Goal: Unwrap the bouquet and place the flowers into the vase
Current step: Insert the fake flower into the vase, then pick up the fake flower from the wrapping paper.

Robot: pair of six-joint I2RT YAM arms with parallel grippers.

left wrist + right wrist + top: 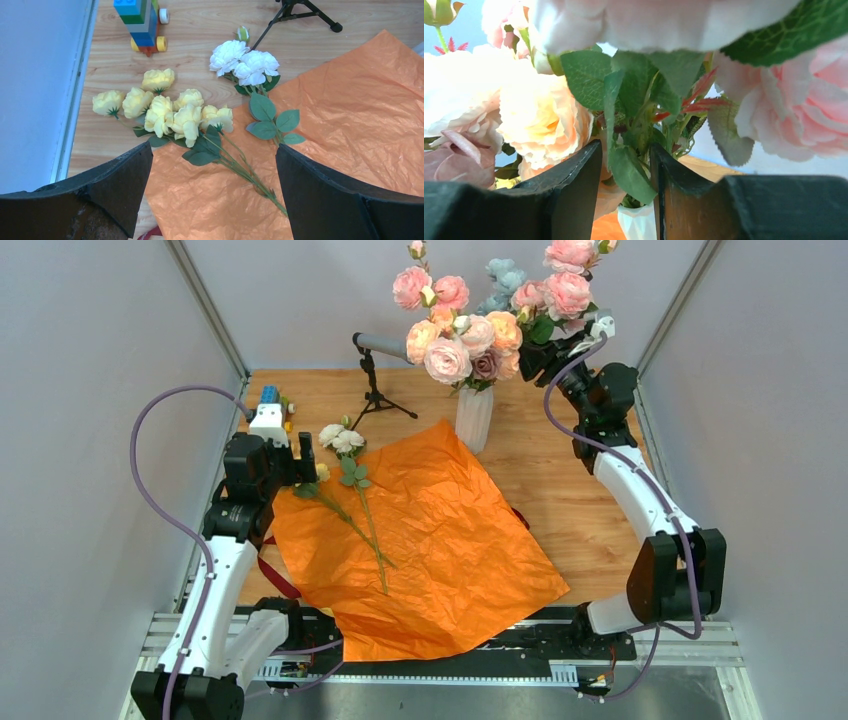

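The orange paper of the bouquet lies spread flat on the table. The white ribbed vase holds pink, peach and pale blue flowers. My right gripper is up among the pink blooms; its jaws stand open around green stems and a leaf above the vase mouth. My left gripper hangs wide open over the stems of the yellow flowers. White flowers lie beside them, heads on the wood.
A black microphone stand stands left of the vase. A toy block car sits at the far left corner. Dark red ribbon lies by the paper's left edge. Grey walls close in both sides.
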